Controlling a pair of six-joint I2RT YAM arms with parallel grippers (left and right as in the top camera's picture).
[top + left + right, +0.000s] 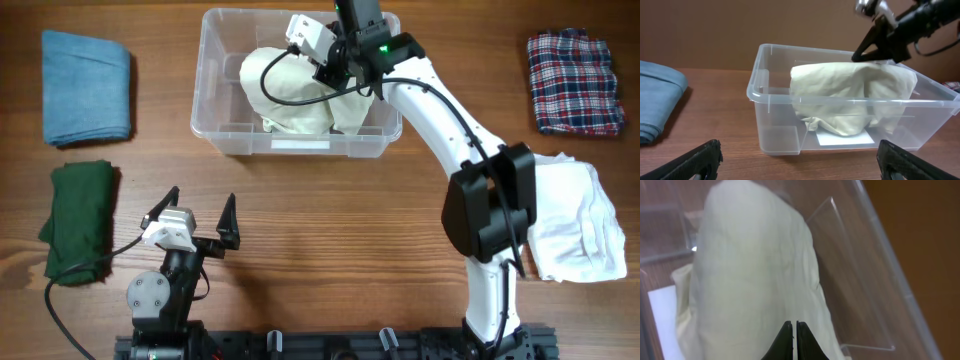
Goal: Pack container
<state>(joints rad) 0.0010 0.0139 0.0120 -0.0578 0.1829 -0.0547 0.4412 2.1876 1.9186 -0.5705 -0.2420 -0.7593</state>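
The container [205, 90] sits upper centre, a cream cloth [290, 100] bunched inside. The right end effector [793, 330] hangs clenched over it; the left end effector [200, 215] gapes idle. Stowing seems in hand; next, lift clear and fetch the white cloth [580, 225] from the tabletop [330, 250].

Even, diffuse overhead light is recorded, with soft shadows thrown on the table [320, 250], pale glare noted along the container [840, 101] rim, and the cream cloth [755, 280] rendered soft and slightly blurred in the right wrist view.
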